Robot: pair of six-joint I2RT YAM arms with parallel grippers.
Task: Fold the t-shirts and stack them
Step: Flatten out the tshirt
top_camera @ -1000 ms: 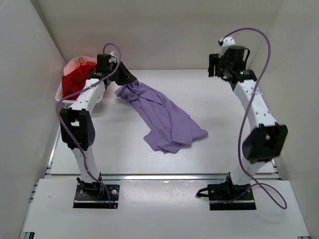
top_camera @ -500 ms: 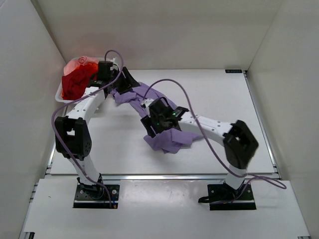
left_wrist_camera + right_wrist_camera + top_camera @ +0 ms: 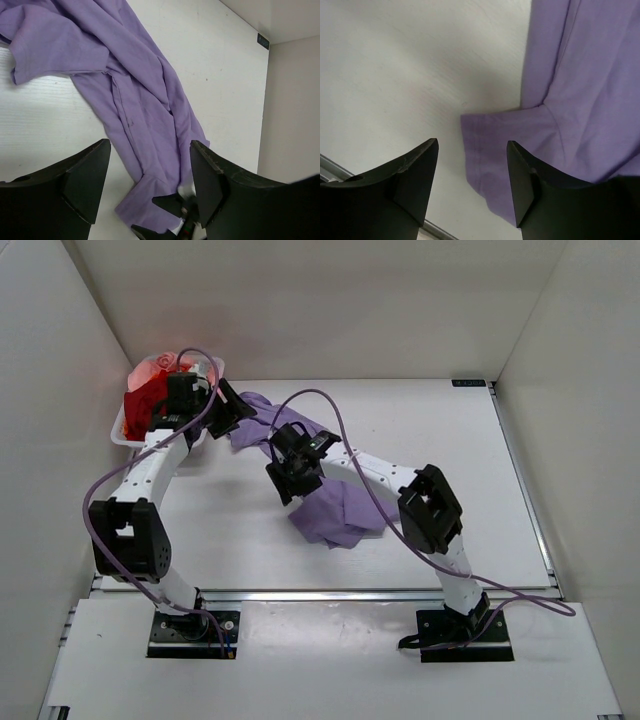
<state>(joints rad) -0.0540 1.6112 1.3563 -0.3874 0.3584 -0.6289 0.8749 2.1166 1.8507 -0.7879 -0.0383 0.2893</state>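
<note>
White desk (image 3: 450, 470) carries one purple t-shirt (image 3: 338, 515), crumpled mid-surface; right fingers (image 3: 415, 180) spread wide above a hemmed edge, holding nothing; left fingers (image 3: 85, 185) likewise parted, empty, over its far end; beyond, one basket (image 3: 125, 438) of red garments (image 3: 145, 408), number unclear.

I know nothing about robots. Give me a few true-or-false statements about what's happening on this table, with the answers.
1. The purple t-shirt lies crumpled and unfolded on the table. True.
2. The right arm's fingers are pinching the shirt. False: they stand apart over a sleeve hem, gripping nothing.
3. Red clothes sit in a white bin at the far left. True.
4. The left arm's fingers hold a red shirt. False: they are open and empty, over the purple one.
</note>
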